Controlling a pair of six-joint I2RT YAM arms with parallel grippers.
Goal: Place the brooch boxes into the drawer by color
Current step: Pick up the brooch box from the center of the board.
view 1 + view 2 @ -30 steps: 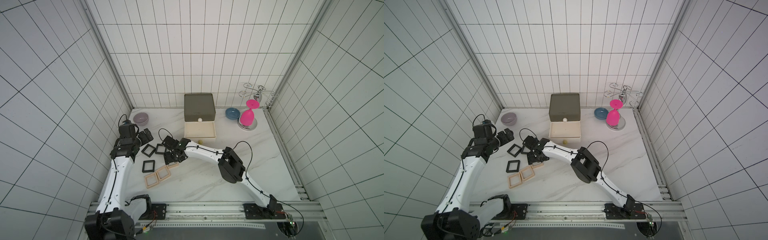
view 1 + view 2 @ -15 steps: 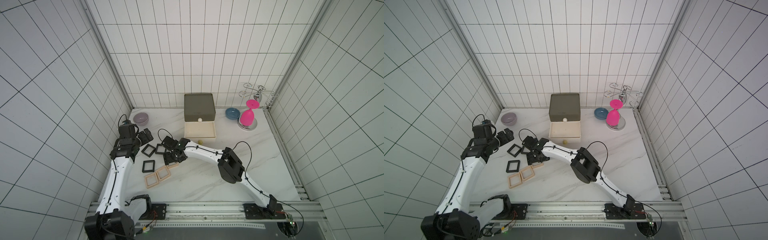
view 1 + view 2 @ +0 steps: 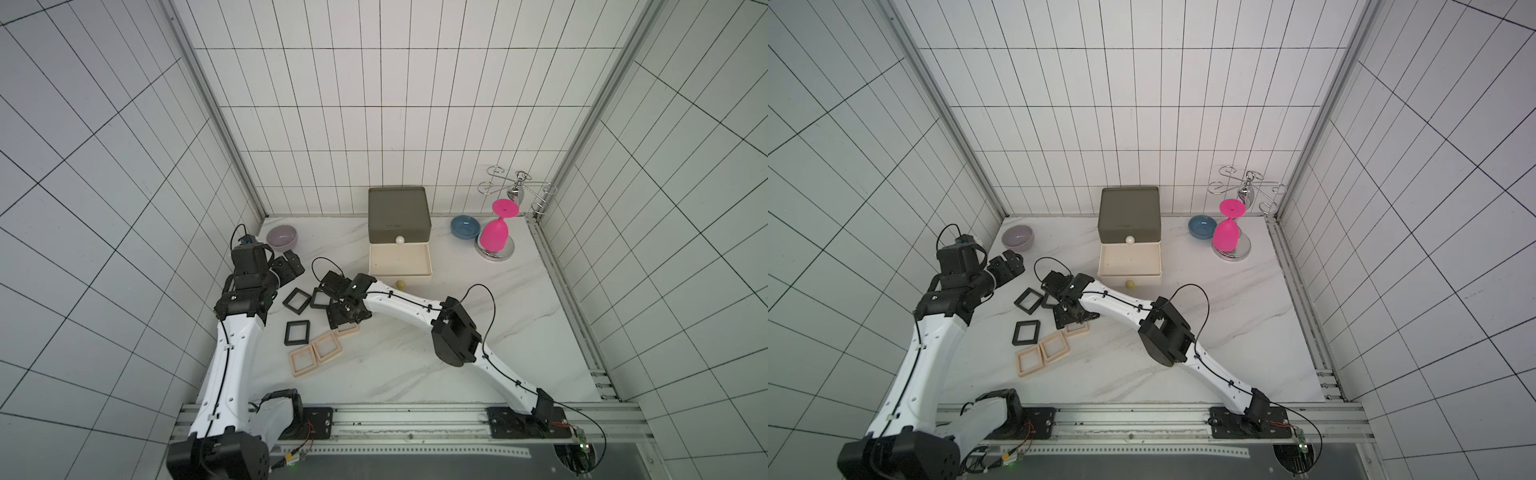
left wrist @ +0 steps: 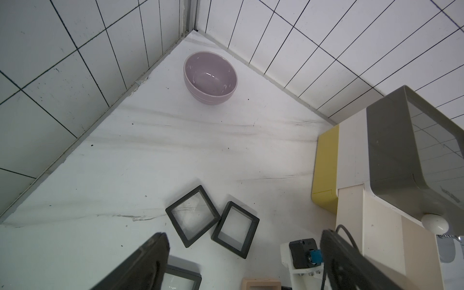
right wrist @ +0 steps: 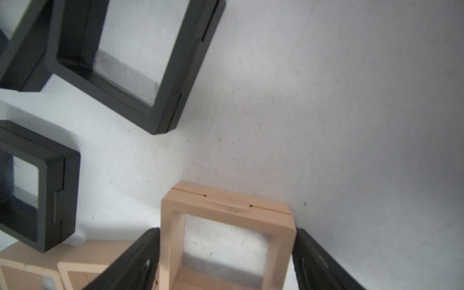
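Right end effector (image 5: 227, 231) straddled a peach box (image 5: 227, 203) lying on the surface (image 3: 415, 353) near the open drawer (image 3: 397, 212); whether it gripped was unclear. Left end effector (image 3: 291, 266) gaped wide, empty.

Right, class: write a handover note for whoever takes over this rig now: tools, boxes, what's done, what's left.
Left tool: open, empty, near the three black square frame boxes.
Right tool: straddles one peach-beige square frame box on the white marble table; grip unclear.
Two more peach-beige boxes lie nearby.
Olive-topped three-tier drawer chest: white tier pulled open, no box visible inside.
Done: tier opened. Left: stow all six by colour.
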